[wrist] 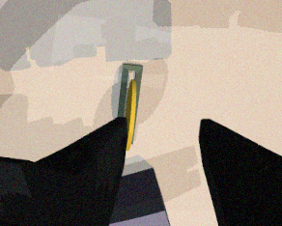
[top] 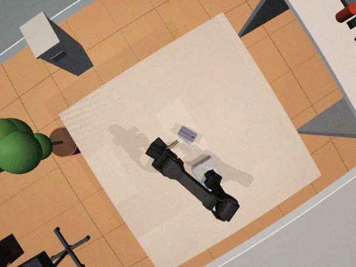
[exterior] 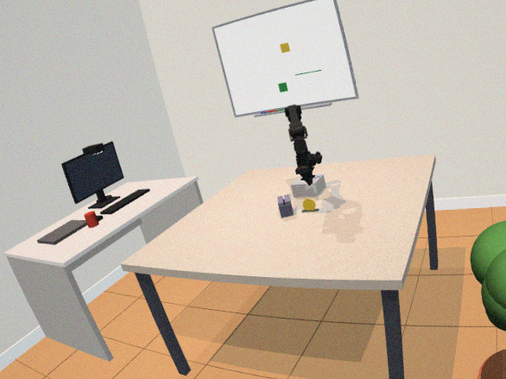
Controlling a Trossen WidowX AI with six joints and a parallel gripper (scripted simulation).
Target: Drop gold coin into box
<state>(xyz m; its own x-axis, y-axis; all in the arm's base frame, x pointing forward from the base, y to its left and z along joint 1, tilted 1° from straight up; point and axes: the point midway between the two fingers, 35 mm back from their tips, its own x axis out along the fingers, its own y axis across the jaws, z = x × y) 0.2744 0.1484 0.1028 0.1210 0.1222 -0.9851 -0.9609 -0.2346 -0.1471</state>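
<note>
The gold coin [top: 173, 145] [exterior: 309, 205] [wrist: 131, 113] stands on edge in the dark-green holder [exterior: 304, 211] [wrist: 132, 66]. The closed grey box [top: 191, 135] [exterior: 285, 209] [wrist: 137, 193] stands beside it, with a dark slot line across its lid in the top view. My gripper [wrist: 163, 127] is partly open and empty, above the table. In the wrist view the coin lies just beside the left fingertip, off-centre between the fingers, and the left finger hides part of the holder. The fingertips are hidden under the arm in the top view.
The arm's pale base [top: 201, 168] [exterior: 302, 189] stands on the table [top: 243, 103] [exterior: 242, 241], close to the box and the holder. Arm shadows fall across the table top. A side desk [exterior: 129, 193] with a monitor and a red mug stands away from the table.
</note>
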